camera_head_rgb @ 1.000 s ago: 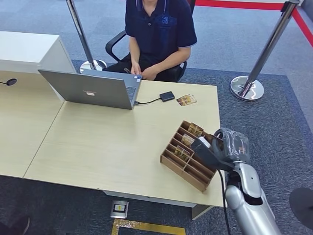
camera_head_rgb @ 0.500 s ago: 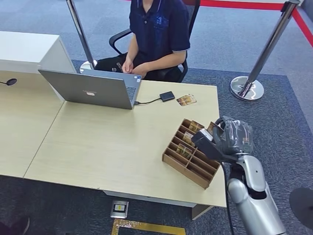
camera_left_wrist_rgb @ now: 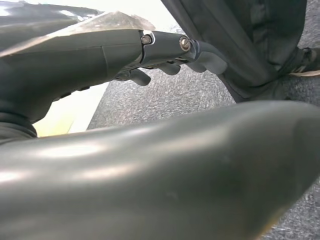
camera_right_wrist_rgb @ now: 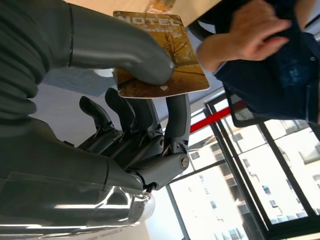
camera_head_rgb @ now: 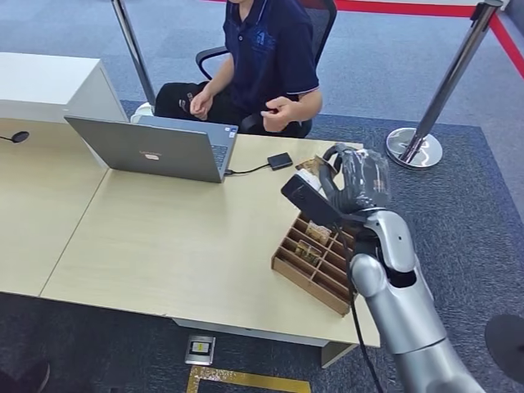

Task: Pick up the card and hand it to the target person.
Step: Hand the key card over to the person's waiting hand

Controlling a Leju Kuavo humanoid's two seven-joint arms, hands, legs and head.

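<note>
Right hand [camera_head_rgb: 346, 184], silver-armed with a dark plastic-wrapped wrist, stood raised at centre right of the head view, above the far end of the tray. In the right wrist view the right hand [camera_right_wrist_rgb: 124, 100] pinched a glossy rectangular hotel card with an autumn-tree print [camera_right_wrist_rgb: 162, 60] between its thick grey thumb, lying on the printed face, and a dark finger beneath; the other fingers curled below the card. The card pointed towards the seated person in a dark navy polo shirt [camera_head_rgb: 272, 49], at upper centre of the head view, whose open hand [camera_head_rgb: 278, 113] hovered just beyond the table's far edge, apart from the card. Left hand [camera_left_wrist_rgb: 166, 55] appeared in the left wrist view as dark fingers extended over grey carpet, nothing visible in them; whether they were fully released could not be told. Brown wooden tray with slotted compartments [camera_head_rgb: 309, 270] sat at centre right on the pale wood-topped table [camera_head_rgb: 185, 246], some slots holding printed cards. Open grey laptop [camera_head_rgb: 155, 147] stood at upper left of the table, a black cable running from it to a small flat black device [camera_head_rgb: 280, 160] near the far edge. Chrome stanchion post with round base [camera_head_rgb: 426, 131] stood on the carpet at upper right; another chrome post [camera_head_rgb: 133, 49] rose at upper left.
</note>
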